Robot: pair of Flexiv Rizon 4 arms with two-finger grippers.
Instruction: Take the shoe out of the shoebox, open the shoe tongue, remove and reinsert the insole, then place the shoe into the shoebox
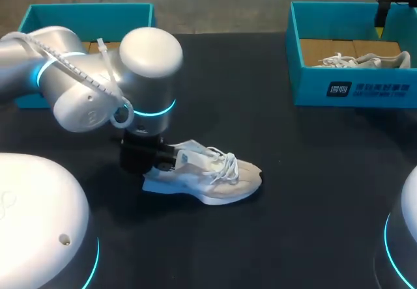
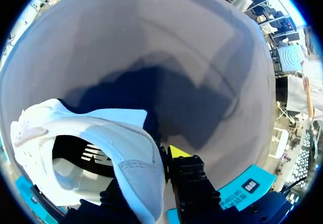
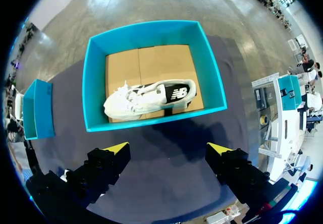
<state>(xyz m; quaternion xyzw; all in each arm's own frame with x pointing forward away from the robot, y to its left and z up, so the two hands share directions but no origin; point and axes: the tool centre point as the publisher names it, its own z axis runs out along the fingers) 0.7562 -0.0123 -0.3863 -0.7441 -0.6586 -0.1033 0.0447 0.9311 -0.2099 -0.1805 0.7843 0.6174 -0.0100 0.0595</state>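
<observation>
A white and beige shoe (image 1: 215, 175) lies on the dark table, toe toward the right. My left gripper (image 1: 169, 157) is at its heel and is shut on the heel collar. In the left wrist view the shoe (image 2: 101, 133) fills the space by the gripper (image 2: 157, 157). One yellow fingertip (image 2: 179, 152) shows outside the heel wall; the other is hidden inside the shoe. My right gripper (image 3: 168, 148) hangs open and empty, high above the teal shoebox (image 3: 96, 82), which holds a second white shoe (image 3: 149, 98).
The teal shoebox (image 1: 313, 90) with the second shoe (image 1: 365, 60) stands at the back right. Another teal box (image 1: 85, 12) stands at the back left, partly behind my left arm. Dark table surface lies between the boxes.
</observation>
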